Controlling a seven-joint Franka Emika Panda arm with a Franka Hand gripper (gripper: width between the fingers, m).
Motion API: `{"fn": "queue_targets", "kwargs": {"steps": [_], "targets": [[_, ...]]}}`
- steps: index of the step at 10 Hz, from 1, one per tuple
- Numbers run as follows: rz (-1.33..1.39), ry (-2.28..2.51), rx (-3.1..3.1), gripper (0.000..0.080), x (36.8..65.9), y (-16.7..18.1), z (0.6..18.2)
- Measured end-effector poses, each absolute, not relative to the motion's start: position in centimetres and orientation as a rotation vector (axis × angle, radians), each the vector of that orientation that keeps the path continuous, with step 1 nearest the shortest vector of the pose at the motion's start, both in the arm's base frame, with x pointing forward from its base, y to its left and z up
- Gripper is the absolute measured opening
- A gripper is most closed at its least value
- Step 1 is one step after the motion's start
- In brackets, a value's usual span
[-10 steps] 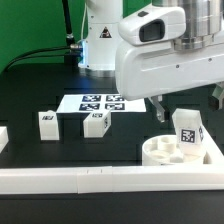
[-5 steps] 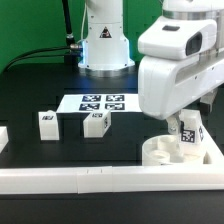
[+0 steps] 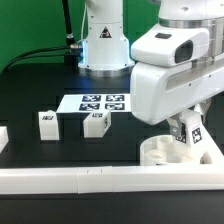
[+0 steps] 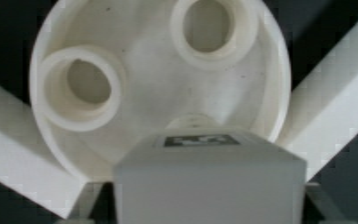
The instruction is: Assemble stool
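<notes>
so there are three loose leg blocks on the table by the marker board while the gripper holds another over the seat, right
No, two loose leg blocks, not three, stand on the table by the marker board, as the exterior view shows. The gripper does hold another leg block over the seat.

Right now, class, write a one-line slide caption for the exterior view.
Gripper holds a tagged leg over the round seat; two spare legs stand near the marker board.

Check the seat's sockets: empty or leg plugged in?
Empty where visible: both sockets in the wrist view are open holes; the held leg is outside them.
</notes>
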State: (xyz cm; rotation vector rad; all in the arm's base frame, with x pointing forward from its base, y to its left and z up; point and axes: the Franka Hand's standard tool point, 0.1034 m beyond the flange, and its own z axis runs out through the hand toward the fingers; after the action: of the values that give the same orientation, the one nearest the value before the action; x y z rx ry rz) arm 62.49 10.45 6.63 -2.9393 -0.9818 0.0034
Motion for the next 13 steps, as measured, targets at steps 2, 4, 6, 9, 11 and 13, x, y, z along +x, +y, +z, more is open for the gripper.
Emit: {"fn": "queue_targets", "kwargs": {"steps": [2,4,6,9,11,13], "targets": [[0.008,-0.764,-3.003,0.0335,62.5,10.5,6.6],[0.018,-0.259,-3.088,0.0335,62.4,11.3,6.6],[0.021,0.310,-3.065,0.0335,62.6,11.4,6.6],[0.043,0.868,-2.922,0.0337,62.7,11.5,6.7],[0.057,1.079,-2.848,0.0337,62.7,11.6,6.7],[0.071,1.260,-2.767,0.0337,62.7,11.7,6.7]]}}
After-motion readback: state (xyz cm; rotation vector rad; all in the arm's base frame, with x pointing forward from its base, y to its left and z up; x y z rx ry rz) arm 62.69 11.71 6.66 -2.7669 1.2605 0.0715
